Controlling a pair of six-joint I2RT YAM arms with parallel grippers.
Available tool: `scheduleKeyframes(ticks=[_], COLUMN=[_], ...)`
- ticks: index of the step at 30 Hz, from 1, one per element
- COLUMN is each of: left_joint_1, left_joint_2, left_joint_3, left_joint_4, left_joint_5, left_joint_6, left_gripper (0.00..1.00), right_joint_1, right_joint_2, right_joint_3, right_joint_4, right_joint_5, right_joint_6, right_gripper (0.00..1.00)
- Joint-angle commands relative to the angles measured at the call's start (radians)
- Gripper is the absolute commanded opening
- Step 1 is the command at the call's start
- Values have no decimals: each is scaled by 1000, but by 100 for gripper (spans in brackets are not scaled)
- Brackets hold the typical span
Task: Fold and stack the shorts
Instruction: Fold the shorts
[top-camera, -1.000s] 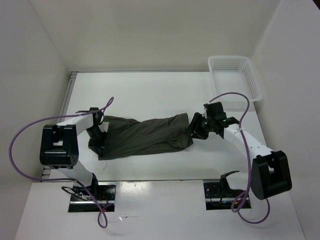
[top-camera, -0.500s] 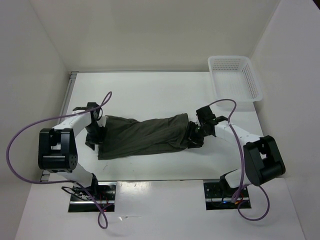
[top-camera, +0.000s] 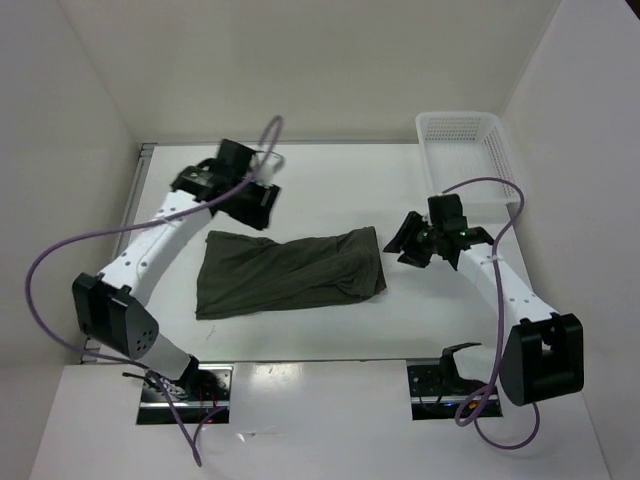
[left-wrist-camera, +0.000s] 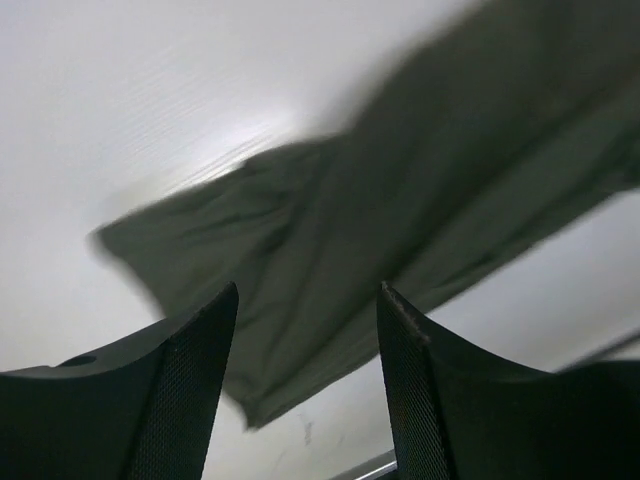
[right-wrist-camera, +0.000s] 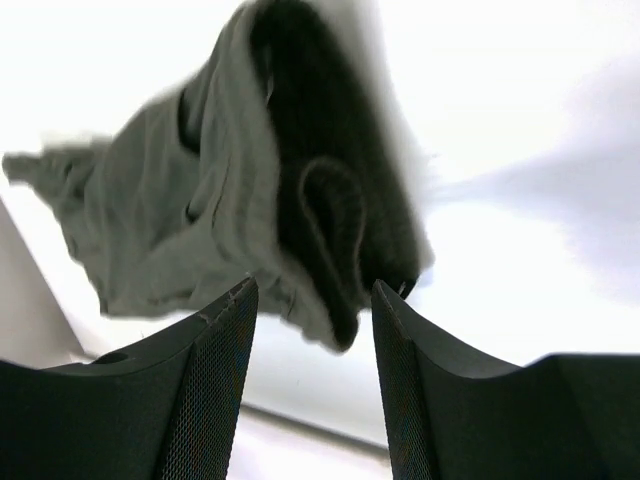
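The dark olive shorts (top-camera: 290, 272) lie folded in a long strip across the middle of the table, free of both grippers. My left gripper (top-camera: 262, 205) is raised beyond the strip's left end, jaws open and empty; its wrist view looks down on the shorts (left-wrist-camera: 400, 230) between the fingers (left-wrist-camera: 190, 400). My right gripper (top-camera: 408, 245) hovers just right of the strip's right end, open and empty. In the right wrist view the bunched end of the shorts (right-wrist-camera: 300, 220) lies ahead of the fingertips (right-wrist-camera: 225, 380).
A white mesh basket (top-camera: 470, 155) stands at the back right corner. White walls close in the table on the left, back and right. The arm bases and purple cables sit along the near edge.
My left gripper let go of the left end of the shorts, opened and swung up and back. My right gripper drew a little to the right, off the cloth. The shorts stay flat.
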Motion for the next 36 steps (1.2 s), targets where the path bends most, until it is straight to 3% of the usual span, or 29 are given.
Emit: scheduleKeyframes(ticks=[1, 5, 8, 15, 24, 33, 34, 36], left_joint_1=[-157, -359, -438, -475, -532, -532, -532, -532], left_joint_2=[114, 290, 402, 524, 600, 625, 625, 611], left_joint_3=[15, 92, 181, 287, 305, 265, 265, 277], left_joint_4=[71, 186, 237, 280, 245, 245, 245, 245], left_joint_5=[94, 103, 79, 31, 96, 55, 54, 44], left_joint_6=[4, 4, 4, 4, 4, 4, 4, 4], left_gripper=[65, 65, 67, 70, 68, 35, 22, 9], right_joint_1=[-42, -51, -51, -80, -103, -103, -103, -103], right_joint_2=[45, 181, 247, 220, 202, 180, 180, 180], right_joint_3=[6, 20, 43, 9, -43, -72, -72, -72], right_joint_4=[80, 177, 218, 228, 237, 255, 255, 255], right_joint_5=[25, 14, 5, 14, 5, -24, -24, -52], right_joint_6=[-15, -15, -15, -44, -63, -72, -72, -83], right_gripper=[55, 55, 55, 55, 55, 56, 56, 56])
